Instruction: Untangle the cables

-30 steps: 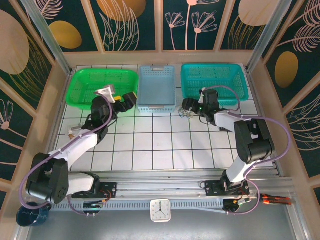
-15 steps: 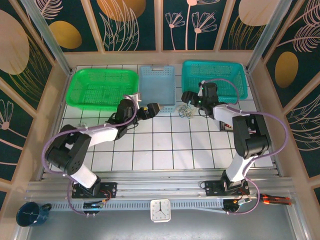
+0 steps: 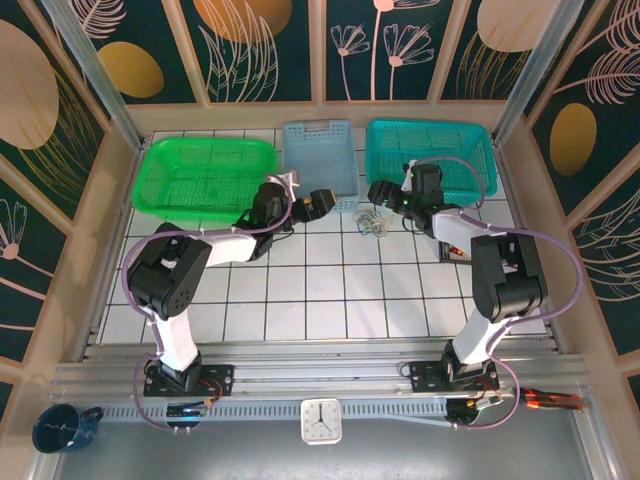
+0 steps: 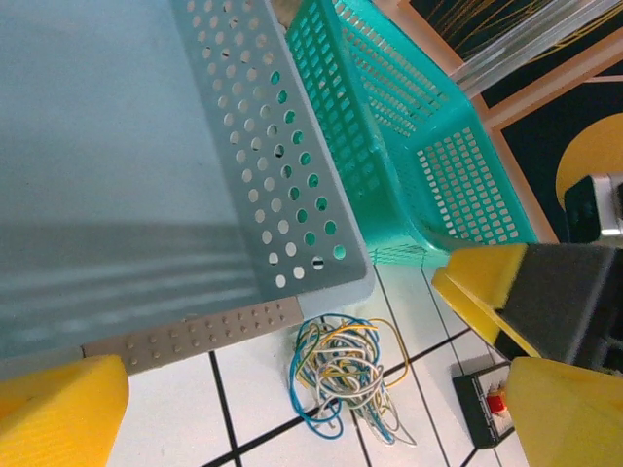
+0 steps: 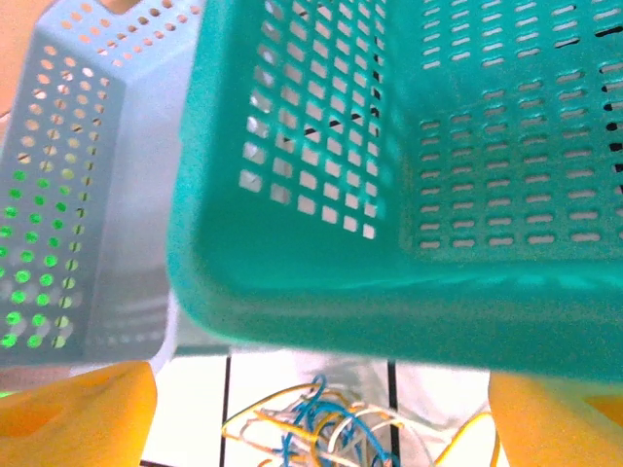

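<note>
The cables (image 3: 373,222) are a small tangle of blue, whitish and yellow-tan cords lying on the white tiles, just in front of the gap between the pale blue basket (image 3: 318,160) and the teal basket (image 3: 430,160). My left gripper (image 3: 325,200) is open at the pale blue basket's front edge, left of the tangle. In the left wrist view the cables (image 4: 350,375) lie ahead between the open yellow fingers (image 4: 58,413), untouched. My right gripper (image 3: 385,195) is open, just behind and right of the tangle. The right wrist view has the cables (image 5: 326,433) low between its fingers (image 5: 78,413).
A green basket (image 3: 205,175) stands at the back left. A small black box with a red button (image 3: 452,250) lies right of the tangle. The teal basket's wall (image 5: 389,292) looms close over the right wrist. A clock (image 3: 321,420) sits on the front rail.
My left arm swung right from the green basket to the pale blue basket's front, close to the tangle. The pale blue basket slid back a little. Both grippers stayed open.
</note>
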Robot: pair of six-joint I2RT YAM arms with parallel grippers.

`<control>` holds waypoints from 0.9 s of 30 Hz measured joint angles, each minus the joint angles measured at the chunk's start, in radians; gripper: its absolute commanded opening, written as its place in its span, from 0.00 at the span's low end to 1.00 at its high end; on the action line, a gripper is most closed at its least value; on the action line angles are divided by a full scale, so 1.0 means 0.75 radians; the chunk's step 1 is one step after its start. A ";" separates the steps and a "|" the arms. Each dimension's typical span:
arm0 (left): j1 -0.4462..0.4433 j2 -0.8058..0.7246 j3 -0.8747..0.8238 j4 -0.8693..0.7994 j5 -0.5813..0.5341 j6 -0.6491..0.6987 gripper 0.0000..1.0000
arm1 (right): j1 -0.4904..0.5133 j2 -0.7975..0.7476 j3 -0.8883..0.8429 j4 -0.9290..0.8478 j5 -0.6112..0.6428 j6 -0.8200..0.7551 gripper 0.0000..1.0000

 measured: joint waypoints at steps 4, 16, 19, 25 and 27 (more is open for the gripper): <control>0.000 -0.022 0.015 -0.032 0.017 0.018 0.99 | 0.030 -0.058 -0.042 0.001 -0.011 0.000 0.88; 0.007 -0.581 -0.205 -0.278 -0.175 0.030 0.99 | 0.113 0.003 -0.053 0.002 -0.007 -0.020 0.86; 0.041 -0.693 -0.278 -0.391 -0.266 -0.002 0.99 | 0.119 0.024 -0.053 0.002 0.010 -0.037 0.86; 0.234 -0.816 -0.467 -0.516 -0.345 -0.061 0.99 | 0.124 0.043 -0.053 0.006 0.033 -0.067 0.86; 0.290 -0.810 -0.505 -0.527 -0.360 -0.060 0.99 | 0.130 0.054 -0.053 0.020 0.038 -0.078 0.86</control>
